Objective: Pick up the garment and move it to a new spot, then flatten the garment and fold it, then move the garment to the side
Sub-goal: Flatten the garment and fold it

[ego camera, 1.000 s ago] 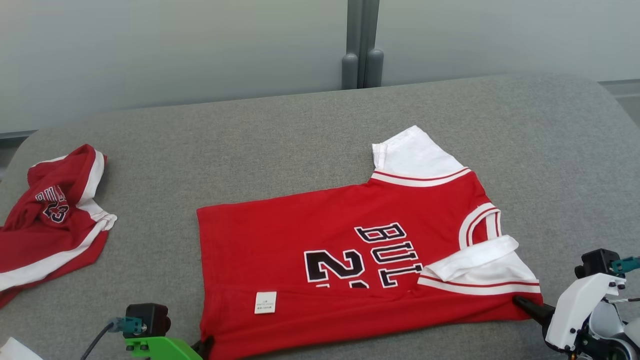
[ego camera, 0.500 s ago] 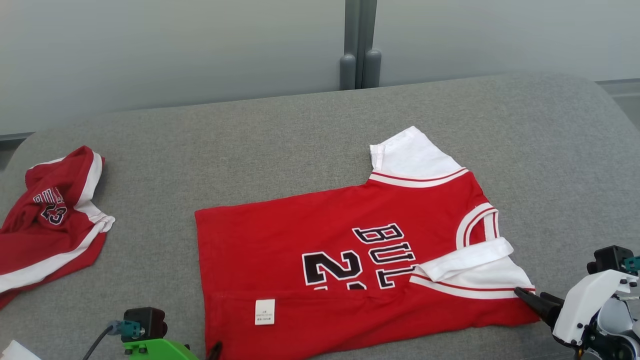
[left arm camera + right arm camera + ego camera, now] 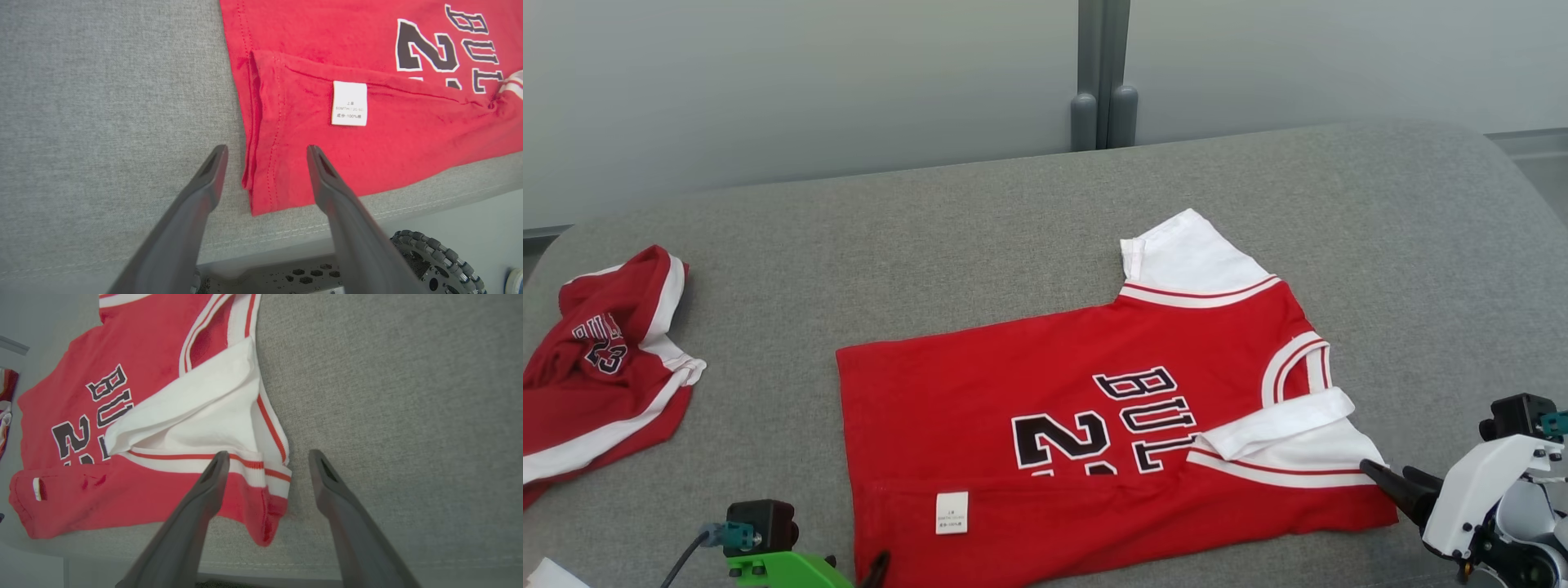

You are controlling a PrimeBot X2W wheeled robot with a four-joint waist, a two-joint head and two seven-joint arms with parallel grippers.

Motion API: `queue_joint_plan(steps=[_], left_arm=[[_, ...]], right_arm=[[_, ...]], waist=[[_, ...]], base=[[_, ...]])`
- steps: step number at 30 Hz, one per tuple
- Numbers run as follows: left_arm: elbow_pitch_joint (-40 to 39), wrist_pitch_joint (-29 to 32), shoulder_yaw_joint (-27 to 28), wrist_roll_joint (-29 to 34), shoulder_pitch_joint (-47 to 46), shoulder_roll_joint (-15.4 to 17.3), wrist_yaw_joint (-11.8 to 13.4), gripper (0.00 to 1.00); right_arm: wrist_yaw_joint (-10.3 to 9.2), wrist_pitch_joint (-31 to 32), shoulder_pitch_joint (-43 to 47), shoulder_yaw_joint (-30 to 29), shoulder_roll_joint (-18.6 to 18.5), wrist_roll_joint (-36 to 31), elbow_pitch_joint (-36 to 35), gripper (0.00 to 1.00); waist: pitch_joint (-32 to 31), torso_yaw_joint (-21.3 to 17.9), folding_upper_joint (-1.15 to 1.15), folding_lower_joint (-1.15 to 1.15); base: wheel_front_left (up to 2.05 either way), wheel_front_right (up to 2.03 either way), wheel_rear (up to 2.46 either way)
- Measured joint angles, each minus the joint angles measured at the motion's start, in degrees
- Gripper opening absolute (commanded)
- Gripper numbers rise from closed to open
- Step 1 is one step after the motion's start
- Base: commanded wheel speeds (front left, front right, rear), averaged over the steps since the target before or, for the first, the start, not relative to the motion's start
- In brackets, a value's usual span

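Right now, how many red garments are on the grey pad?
2. A flat jersey lies in the middle; a crumpled jersey sits at the left edge. Others could be out of frame.

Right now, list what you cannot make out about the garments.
Print on the red jersey, head view: its folded-over near edge and white sleeve cover the number's bottom and the word's end.
Text on the care label, head view: too small to read.
The crumpled red garment, head view: cut off by the left edge.
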Motion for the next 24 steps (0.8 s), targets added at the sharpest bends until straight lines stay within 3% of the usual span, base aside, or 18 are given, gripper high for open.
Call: queue_joint_plan(steps=[12, 24], left_arm=[[-1.0, -2.9, 1.8, 3.2, -4.0, 0.4, 0.5, 1.00], [1.4, -3.0, 1.2, 8.7, -15.7, -2.4, 0.0, 1.00]], right_arm=[[0.00, -0.6, -1.8, -3.7, 0.9, -4.4, -4.7, 1.00], [0.00, 2.6, -16.9, -4.3, 2.3, -10.3, -6.1, 1.00]], waist=[[0.7, -0.2, 0.00, 0.00], [6.5, 0.4, 0.00, 0.00]], base=[[0.00, 0.00, 0.00], [0.00, 0.00, 0.00]])
